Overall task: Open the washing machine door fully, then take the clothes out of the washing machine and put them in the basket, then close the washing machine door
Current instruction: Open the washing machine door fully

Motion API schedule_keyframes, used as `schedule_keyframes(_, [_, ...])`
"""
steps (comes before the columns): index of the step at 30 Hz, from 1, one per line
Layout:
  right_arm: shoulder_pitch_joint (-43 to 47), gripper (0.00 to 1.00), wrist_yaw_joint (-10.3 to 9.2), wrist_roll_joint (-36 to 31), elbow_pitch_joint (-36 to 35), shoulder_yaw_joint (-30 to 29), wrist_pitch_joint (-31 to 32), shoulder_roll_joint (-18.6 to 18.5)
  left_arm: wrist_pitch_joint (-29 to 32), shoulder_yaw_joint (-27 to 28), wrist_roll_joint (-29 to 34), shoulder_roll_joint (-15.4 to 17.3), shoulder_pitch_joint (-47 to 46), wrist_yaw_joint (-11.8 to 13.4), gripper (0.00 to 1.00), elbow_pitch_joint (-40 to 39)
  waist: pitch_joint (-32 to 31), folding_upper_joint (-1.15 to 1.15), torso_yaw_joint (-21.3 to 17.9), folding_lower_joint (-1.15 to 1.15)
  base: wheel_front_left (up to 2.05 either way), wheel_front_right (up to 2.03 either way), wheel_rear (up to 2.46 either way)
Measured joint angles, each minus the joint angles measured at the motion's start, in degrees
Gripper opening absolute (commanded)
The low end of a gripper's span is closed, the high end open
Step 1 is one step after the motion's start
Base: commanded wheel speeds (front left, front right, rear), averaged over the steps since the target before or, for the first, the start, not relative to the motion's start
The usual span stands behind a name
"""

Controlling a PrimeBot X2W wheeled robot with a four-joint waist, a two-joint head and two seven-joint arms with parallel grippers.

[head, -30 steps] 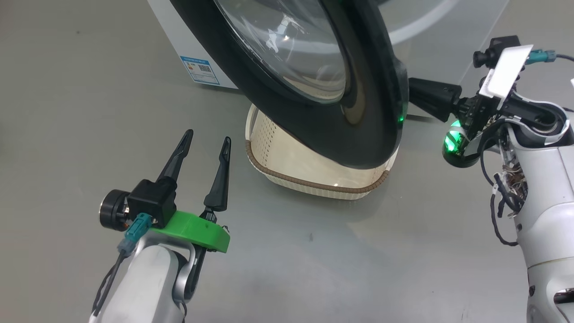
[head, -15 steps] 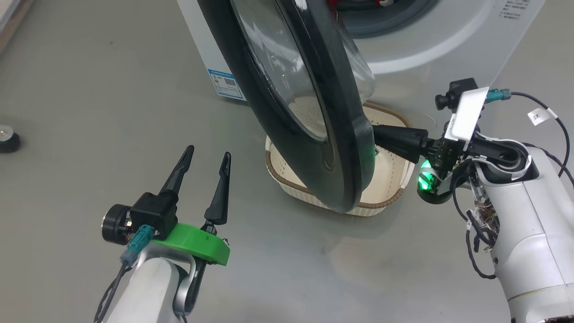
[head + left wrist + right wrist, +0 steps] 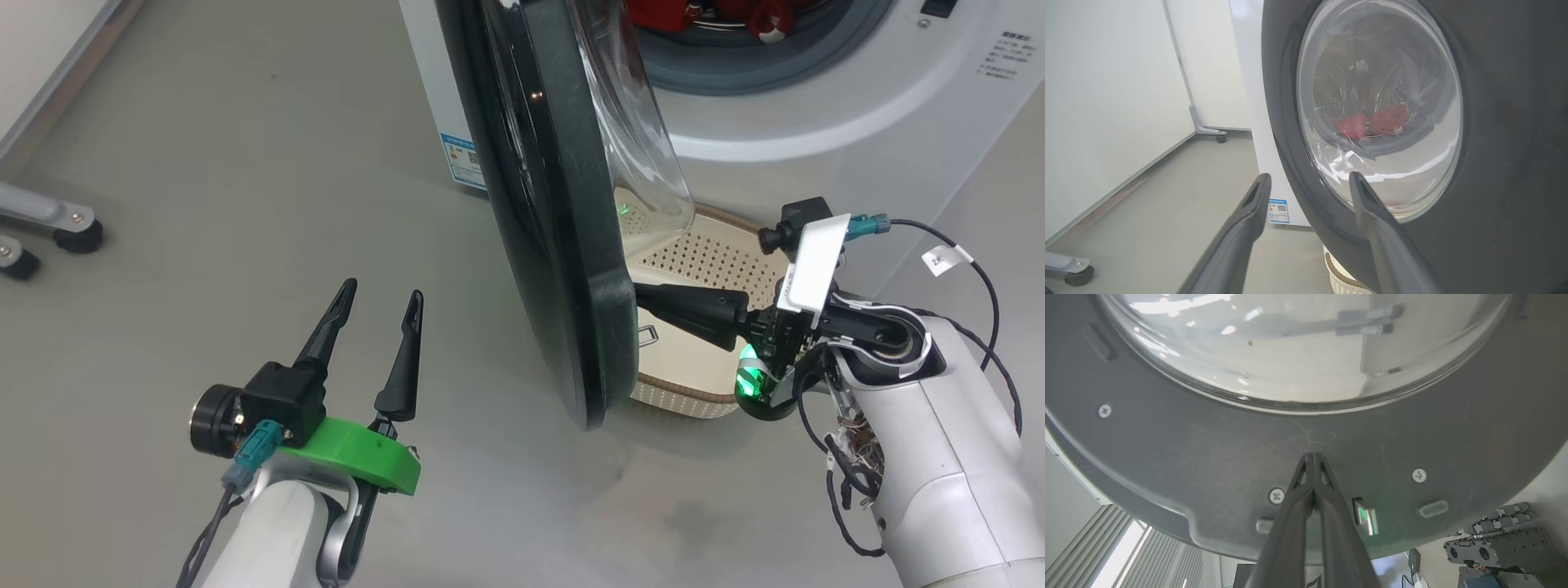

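The head view looks forward and steeply down at the floor (image 3: 204, 163) from above. The washing machine door (image 3: 563, 245) runs edge-on through mid-frame, and the washing machine (image 3: 816, 122) is at the upper right. The left wrist view sits low and looks level along the left tool (image 3: 1309, 176) at the door's outer face, close at the right of the frame. The right wrist view looks along the right tool (image 3: 1312, 457) at the door's inner face, very near, tips touching it. All three views share the door. The head and left wrist views also share the blue label (image 3: 463, 162) and the basket (image 3: 694, 398).
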Motion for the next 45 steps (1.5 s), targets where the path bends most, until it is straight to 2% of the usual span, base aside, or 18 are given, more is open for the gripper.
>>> schedule_keyframes(15, [3.71,0.0,0.02,1.92,-1.54,4.03,-2.14,0.35,0.0,0.3,-0.93,0.03,1.31,0.09,1.0,-0.01,-1.92,0.0,4.95,0.0,0.0,0.0,0.0])
schedule_keyframes(22, [3.98,0.0,0.05,6.5,-2.93,9.2,-2.94,0.46,0.0,1.1,-0.93,0.09,2.33,0.18,1.0,-0.3,-2.37,0.0,5.53,0.0,0.0,0.0,0.0])
schedule_keyframes(30, [4.32,0.0,0.07,7.77,-3.32,11.92,-4.99,0.45,0.0,1.58,-0.92,0.09,2.94,0.38,1.0,-0.59,-2.78,0.0,5.67,0.0,0.0,0.0,0.0])
schedule_keyframes(38, [4.88,0.0,0.07,8.55,-3.24,11.47,-8.53,0.59,0.0,1.56,-0.89,0.1,3.18,0.65,1.0,-0.66,-3.45,0.0,5.48,0.0,0.0,0.0,0.0])
schedule_keyframes(45, [7.32,0.0,0.18,8.64,-3.15,8.0,-11.54,0.71,0.0,1.57,-0.24,0.1,3.2,0.62,1.0,-0.03,-4.37,0.0,5.08,0.0,0.0,0.0,0.0])
